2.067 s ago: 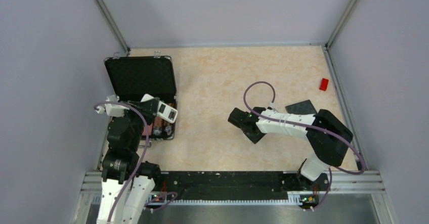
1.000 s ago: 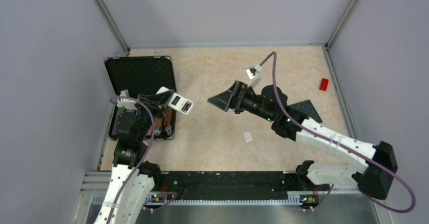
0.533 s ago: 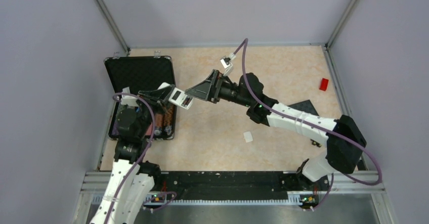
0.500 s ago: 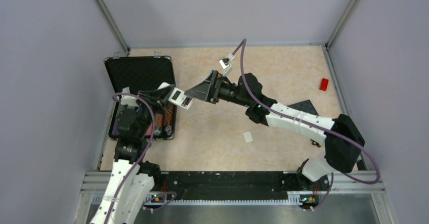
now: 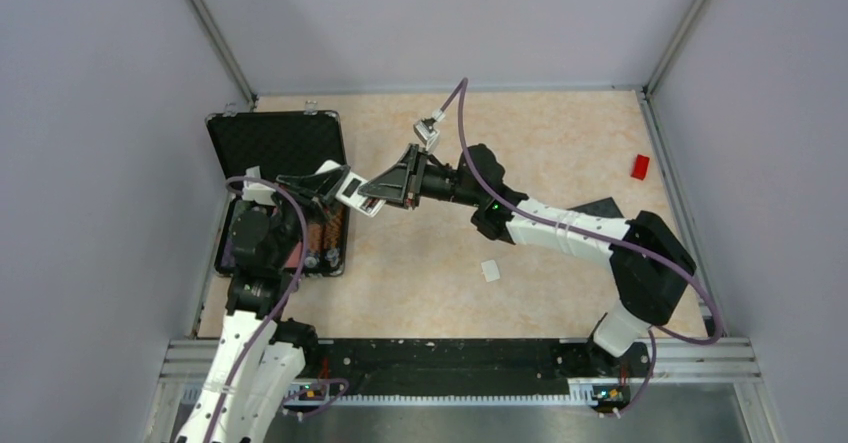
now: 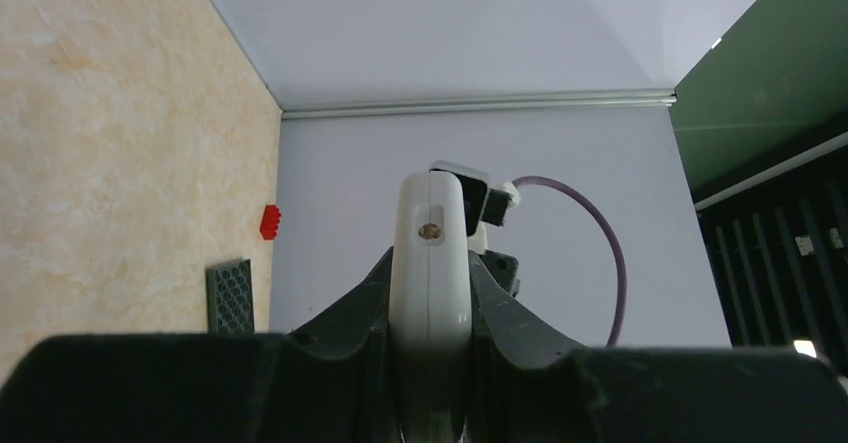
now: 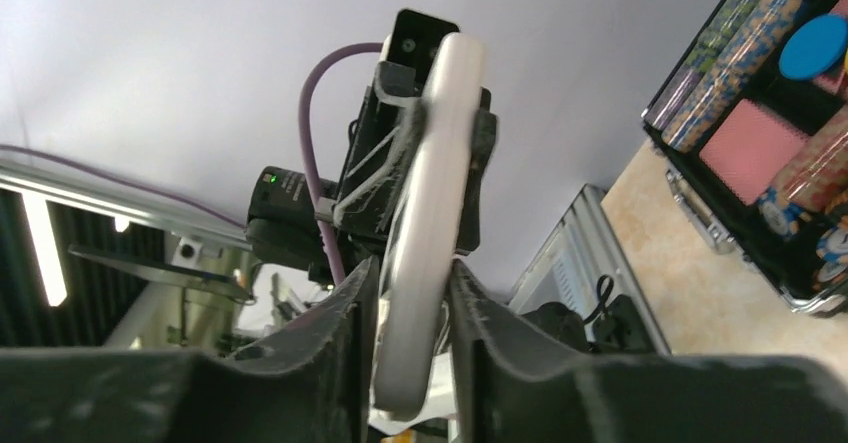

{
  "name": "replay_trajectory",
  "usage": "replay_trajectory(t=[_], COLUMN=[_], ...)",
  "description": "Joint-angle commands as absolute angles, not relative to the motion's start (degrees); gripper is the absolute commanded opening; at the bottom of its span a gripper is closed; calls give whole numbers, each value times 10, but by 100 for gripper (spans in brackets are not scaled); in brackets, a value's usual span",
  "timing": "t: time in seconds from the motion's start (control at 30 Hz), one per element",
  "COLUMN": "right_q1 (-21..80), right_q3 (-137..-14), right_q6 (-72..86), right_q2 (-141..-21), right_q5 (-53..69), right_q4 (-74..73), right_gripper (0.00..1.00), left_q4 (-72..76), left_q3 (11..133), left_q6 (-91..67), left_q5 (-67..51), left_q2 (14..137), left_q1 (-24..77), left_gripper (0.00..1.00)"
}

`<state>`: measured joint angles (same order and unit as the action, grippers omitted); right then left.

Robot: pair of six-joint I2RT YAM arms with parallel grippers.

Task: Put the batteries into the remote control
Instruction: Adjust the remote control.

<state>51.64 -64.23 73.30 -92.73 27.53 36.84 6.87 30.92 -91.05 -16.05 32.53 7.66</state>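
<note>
The white remote control (image 5: 352, 192) hangs in the air between both grippers, over the right edge of the black case. My left gripper (image 5: 325, 185) is shut on one end of it; in the left wrist view the remote (image 6: 430, 263) stands edge-on between the fingers of that gripper (image 6: 430, 363). My right gripper (image 5: 375, 191) is closed round the other end; in the right wrist view the remote (image 7: 430, 193) sits tight between the fingers of this gripper (image 7: 412, 343). No batteries show in any view.
An open black case (image 5: 275, 143) with colourful chips (image 7: 770, 113) stands at the left. A small white cover piece (image 5: 490, 270) lies mid-table. A red block (image 5: 640, 166) and a dark mat (image 5: 600, 210) lie at the right.
My right arm swung left from mid-table, leaving the white cover piece on the table, and closed on the remote's free end. My left gripper lifted the remote off the case toward it.
</note>
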Motion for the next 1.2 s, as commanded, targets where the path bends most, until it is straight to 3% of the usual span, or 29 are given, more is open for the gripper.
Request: replay_trajectory(t=[0.0, 0.1, 0.2, 0.33, 0.63, 1.03, 1.17], right_q1=[520, 517, 510, 480, 412, 409, 409], right_q3=[-664, -657, -653, -659, -681, -667, -668], right_q6=[783, 783, 778, 761, 666, 657, 660], right_q2=[-939, -933, -919, -891, -819, -808, -813], right_q5=[316, 326, 345, 396, 495, 548, 549], right_q4=[440, 430, 409, 353, 130, 110, 114], right_gripper=[20, 7, 1, 0, 0, 2, 3], left_q4=[110, 112, 103, 76, 115, 165, 176], left_q3=[336, 336, 341, 373, 422, 424, 418], left_q6=[-884, -866, -821, -745, -703, -734, -741], left_q5=[-195, -199, -215, -298, -456, -539, -566], left_q2=[327, 321, 309, 330, 410, 450, 448], left_q1=[79, 78, 77, 77, 76, 77, 77], left_gripper=[5, 24, 54, 66, 63, 40, 37])
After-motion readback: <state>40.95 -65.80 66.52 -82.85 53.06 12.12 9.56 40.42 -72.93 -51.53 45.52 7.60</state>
